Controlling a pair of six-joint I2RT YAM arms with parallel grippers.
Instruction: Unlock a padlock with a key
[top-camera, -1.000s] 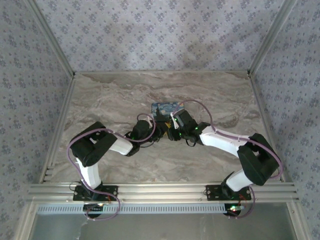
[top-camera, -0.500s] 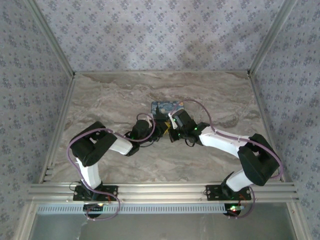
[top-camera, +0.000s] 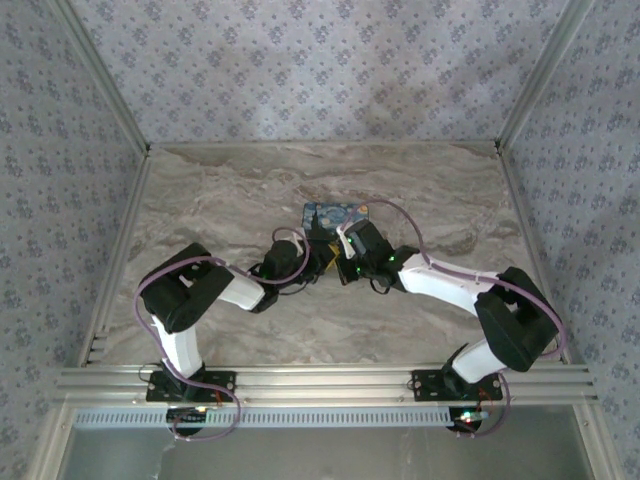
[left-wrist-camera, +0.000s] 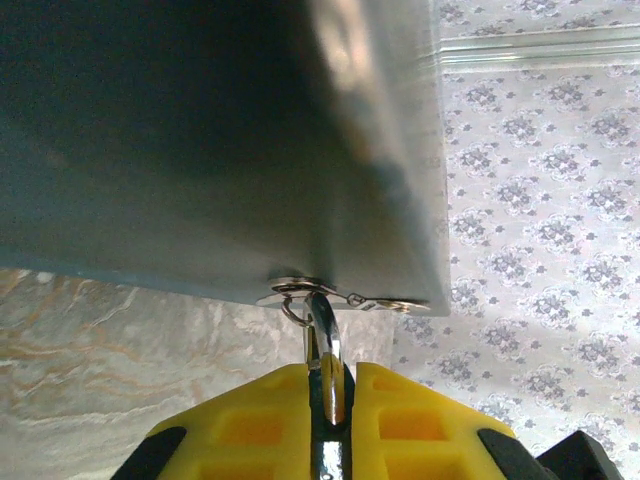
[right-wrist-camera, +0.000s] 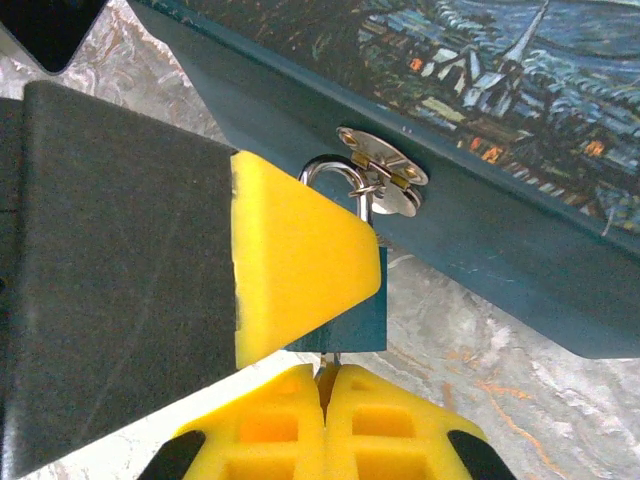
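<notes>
The small teal padlock (right-wrist-camera: 360, 318) hangs by its silver shackle (right-wrist-camera: 335, 170) from the hasp (right-wrist-camera: 385, 182) on the front of the starry-night printed box (right-wrist-camera: 480, 70). My left gripper (left-wrist-camera: 330, 375) is shut on the padlock, whose shackle (left-wrist-camera: 324, 318) rises edge-on to the hasp; one of its yellow fingers (right-wrist-camera: 295, 260) covers the lock's left face in the right wrist view. My right gripper (right-wrist-camera: 328, 372) is shut on the key (right-wrist-camera: 329, 357), a thin metal sliver that meets the padlock's underside. In the top view both grippers (top-camera: 318, 258) (top-camera: 346, 264) meet just in front of the box (top-camera: 335, 213).
The box stands mid-table on the marbled tabletop (top-camera: 220, 200). Patterned walls (top-camera: 320, 70) with aluminium rails enclose the table on three sides. The left arm's black body (right-wrist-camera: 110, 270) crowds the space left of the padlock.
My right gripper has edged slightly towards the padlock. The left arm and the box have stayed put.
</notes>
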